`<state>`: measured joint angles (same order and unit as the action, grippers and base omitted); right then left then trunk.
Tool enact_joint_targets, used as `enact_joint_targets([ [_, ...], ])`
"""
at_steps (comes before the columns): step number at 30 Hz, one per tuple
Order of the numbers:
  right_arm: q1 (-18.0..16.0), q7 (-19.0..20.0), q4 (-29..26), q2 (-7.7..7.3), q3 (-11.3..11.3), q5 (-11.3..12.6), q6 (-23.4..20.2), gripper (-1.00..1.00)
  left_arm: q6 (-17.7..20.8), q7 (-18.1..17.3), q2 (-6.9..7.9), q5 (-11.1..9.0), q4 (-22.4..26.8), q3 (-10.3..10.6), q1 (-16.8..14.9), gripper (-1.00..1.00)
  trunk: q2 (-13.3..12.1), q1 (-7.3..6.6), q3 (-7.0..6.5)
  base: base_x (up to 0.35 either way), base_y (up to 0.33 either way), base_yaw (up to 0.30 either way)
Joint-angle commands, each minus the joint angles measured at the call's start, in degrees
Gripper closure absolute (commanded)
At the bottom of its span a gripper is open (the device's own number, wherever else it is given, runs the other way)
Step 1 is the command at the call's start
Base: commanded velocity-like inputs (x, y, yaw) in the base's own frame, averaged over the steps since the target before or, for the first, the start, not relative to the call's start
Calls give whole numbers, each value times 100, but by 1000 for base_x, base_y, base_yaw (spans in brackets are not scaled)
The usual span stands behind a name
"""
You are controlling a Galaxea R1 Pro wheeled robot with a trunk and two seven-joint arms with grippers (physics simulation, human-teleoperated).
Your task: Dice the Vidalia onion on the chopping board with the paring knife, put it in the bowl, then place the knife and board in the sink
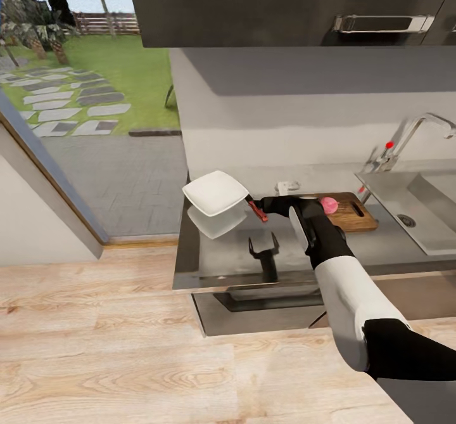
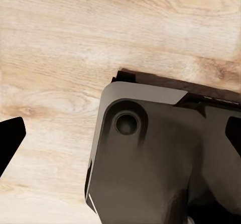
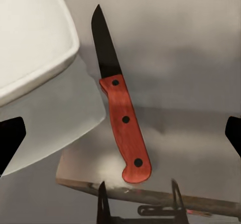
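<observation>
Knife (image 1: 258,211) lay on the desk (image 1: 209,265) just beside the bowl (image 1: 216,192); your right end effector (image 1: 269,206) hovered over it. In the wrist view its fingers (image 3: 11,138) stood apart, so descending off-centre risked nudging the bowl (image 3: 30,38) or skidding the knife (image 3: 123,118).

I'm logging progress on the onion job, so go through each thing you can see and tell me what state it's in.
Knife: lying flat on the countertop beside the bowl, not held.
Bowl: upright, nothing visible inside.
Onion: whole, resting on the chopping board.
Chopping board: flat on the countertop beside the sink.
Sink: tap not running.
Right gripper: open, over the knife.
</observation>
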<state>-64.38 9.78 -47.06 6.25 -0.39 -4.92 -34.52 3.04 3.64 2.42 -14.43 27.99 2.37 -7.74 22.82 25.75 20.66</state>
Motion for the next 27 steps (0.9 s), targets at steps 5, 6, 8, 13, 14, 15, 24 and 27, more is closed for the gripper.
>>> enact_joint_targets([
  [5, -4, 16, 50, -10, -5, -62, -21, -100, 31, 32, 4, -43, 14, 26, 0, -100, 10, 3, 19, 0, 0, 0],
  [6, -4, 14, 66, -15, -5, -63, -21, -100, 31, 32, 4, -43, 14, 28, 0, -100, 10, 3, 23, 0, 0, 0],
  [8, -4, 9, 123, -92, -5, -72, -15, -100, 30, 32, 4, -43, 20, 82, 0, -100, 10, 3, 33, 0, 0, 0],
  [13, -4, 6, 135, -147, -8, -92, -16, -100, 30, 32, 4, -43, 16, 364, 0, -100, 10, 3, 59, 0, 0, 0],
  [14, -4, 6, 135, -149, -9, -93, -16, -100, 30, 32, 4, -43, 15, 388, 0, -100, 10, 3, 64, 0, 0, 0],
  [15, -4, 7, 138, -153, -11, -94, -18, -100, 30, 32, 4, -43, 15, 425, 0, -100, 10, 3, 70, 0, 0, 0],
  [24, -4, 7, 144, -159, -6, -91, -19, -100, 30, 32, 4, -43, 14, 491, 0, -100, 10, 3, 127, 0, 0, 0],
  [27, -4, 7, 144, -158, -2, -88, -20, -100, 30, 32, 4, -43, 14, 492, 0, -100, 10, 3, 148, 0, 0, 0],
])
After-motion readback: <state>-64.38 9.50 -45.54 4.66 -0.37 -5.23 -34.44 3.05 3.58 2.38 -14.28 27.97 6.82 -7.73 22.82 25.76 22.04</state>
